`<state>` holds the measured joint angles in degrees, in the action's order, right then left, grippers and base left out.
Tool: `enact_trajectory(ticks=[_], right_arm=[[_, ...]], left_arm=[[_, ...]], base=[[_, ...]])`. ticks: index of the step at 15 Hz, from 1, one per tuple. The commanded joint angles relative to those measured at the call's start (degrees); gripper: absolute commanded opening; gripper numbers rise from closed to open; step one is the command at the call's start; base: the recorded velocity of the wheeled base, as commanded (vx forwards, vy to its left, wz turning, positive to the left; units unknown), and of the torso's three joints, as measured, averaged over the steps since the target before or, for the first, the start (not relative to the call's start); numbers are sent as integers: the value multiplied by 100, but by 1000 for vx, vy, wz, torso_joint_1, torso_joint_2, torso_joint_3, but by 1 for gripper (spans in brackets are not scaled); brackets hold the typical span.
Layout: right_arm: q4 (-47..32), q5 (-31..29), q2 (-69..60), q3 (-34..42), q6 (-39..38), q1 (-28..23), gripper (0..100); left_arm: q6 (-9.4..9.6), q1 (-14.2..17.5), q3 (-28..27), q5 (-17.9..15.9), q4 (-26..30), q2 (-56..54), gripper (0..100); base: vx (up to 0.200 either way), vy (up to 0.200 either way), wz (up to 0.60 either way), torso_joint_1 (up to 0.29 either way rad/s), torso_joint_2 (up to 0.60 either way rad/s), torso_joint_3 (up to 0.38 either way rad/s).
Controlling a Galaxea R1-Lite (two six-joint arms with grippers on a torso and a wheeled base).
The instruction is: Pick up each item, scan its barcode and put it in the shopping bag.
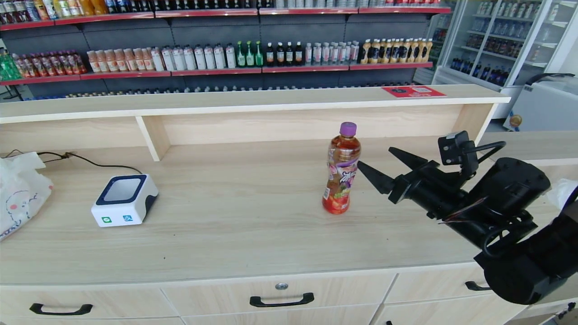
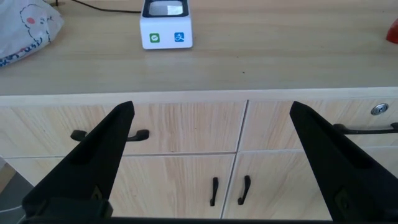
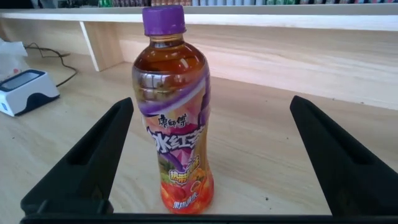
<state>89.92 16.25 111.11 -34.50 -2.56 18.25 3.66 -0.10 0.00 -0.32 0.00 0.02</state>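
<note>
plastic purple-capped bottle [image 1: 342, 174] upright on wood counter [image 1: 226, 234], right fingers [image 1: 377, 179] spread, left fingers [image 2: 102, 152] spread

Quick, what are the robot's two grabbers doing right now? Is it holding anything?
Left gripper: jaws open, holding nothing.
Right gripper: jaws open, holding nothing, with the bottle in front of it.

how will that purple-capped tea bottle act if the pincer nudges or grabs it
The tall, narrow clear plastic bottle with the purple cap stands upright, so a high nudge would probably tip it. It looks full, so likely fairly heavy.
</note>
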Motion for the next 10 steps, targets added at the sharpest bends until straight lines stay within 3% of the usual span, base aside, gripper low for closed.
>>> enact_trajectory(ticks=[1,8,10], right_arm=[[8,1,192,-48,19,21,100],[8,1,851,-540,80,416,100],[8,1,1159,-997,80,469,100]], left_arm=[[12,1,0,5,0,-2,100],[21,1,0,-3,0,-2,100],[30,1,0,-3,0,-2,100]], base=[[0,0,0,0,0,0],[0,0,0,0,0,0],[0,0,0,0,0,0]])
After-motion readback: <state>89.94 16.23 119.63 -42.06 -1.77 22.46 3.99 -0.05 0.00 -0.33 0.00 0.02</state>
